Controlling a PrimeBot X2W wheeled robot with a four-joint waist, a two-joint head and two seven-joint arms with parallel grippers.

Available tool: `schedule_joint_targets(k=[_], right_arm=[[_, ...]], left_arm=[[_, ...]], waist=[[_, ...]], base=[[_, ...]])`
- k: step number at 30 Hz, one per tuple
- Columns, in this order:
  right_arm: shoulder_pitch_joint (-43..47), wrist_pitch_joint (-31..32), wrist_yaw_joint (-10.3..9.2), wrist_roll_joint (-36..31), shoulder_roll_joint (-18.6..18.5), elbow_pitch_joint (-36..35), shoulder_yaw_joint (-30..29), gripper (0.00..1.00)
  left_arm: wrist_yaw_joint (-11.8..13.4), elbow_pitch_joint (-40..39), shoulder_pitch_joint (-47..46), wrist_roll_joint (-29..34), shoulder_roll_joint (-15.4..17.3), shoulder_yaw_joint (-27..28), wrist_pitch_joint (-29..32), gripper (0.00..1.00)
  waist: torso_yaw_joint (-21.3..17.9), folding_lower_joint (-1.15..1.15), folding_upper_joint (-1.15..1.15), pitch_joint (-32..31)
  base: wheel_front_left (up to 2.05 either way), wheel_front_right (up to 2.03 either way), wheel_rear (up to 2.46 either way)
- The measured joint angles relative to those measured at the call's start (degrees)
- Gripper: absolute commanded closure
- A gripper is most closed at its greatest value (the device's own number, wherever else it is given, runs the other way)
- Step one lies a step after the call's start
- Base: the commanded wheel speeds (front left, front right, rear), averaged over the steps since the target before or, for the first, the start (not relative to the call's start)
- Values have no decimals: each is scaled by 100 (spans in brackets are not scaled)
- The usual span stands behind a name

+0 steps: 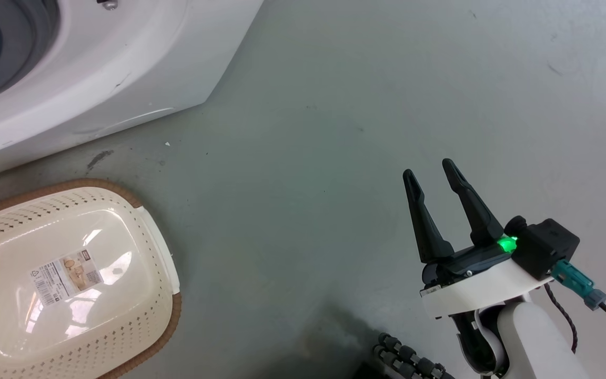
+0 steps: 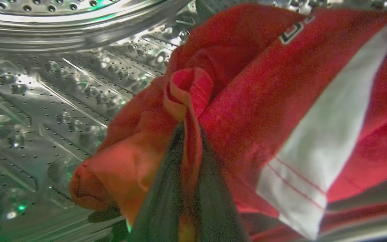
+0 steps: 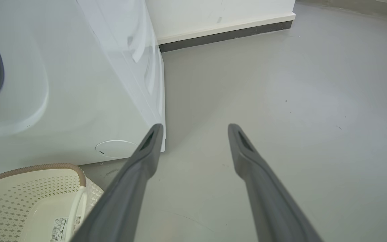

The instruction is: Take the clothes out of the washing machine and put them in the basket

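The left claw [image 2: 189, 134] is clenched on a thin fold of the red garment [image 2: 247, 101], which lies bunched inside the steel drum [image 2: 62, 101] of the washing machine [image 1: 124, 68], toward 2 o'clock in the left wrist view. The pinch takes little cloth, so the fold may slide free as the arm draws back. The trailing bulk could also catch on the porthole lip or drop to the floor [image 1: 334, 131] short of the basket [image 1: 45, 210]. In the head view the basket sits empty at 8 o'clock, just beside the washer at 10 o'clock. The right claw [image 1: 430, 168] hangs released at 4 o'clock, grasping nothing. Count: one garment visible, one basket, one label sticker [image 1: 66, 276], one washer, two claws.
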Motion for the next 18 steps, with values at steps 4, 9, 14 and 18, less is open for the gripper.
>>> schedule_joint_targets(k=[4, 9, 14, 18], right_arm=[[1, 0, 0, -2, 1, 23, -32, 0], [1, 0, 0, -51, 0, 37, -116, 0], [5, 0, 0, -153, 2, 68, -232, 0], [56, 0, 0, -278, 3, 123, -366, 0]], left_arm=[[224, -179, 139, -147, -40, 119, -233, 100], [556, -352, 459, -358, -227, 310, -942, 100], [818, -342, 872, -644, -493, 541, -1777, 100], [944, -235, 1280, -883, -778, 706, -2484, 100]], waist=[[17, 0, 0, -97], [82, 0, 0, -293], [159, 0, 0, -559], [240, 0, 0, -834]], base=[[0, 0, 0], [0, 0, 0], [0, 0, 0], [0, 0, 0]])
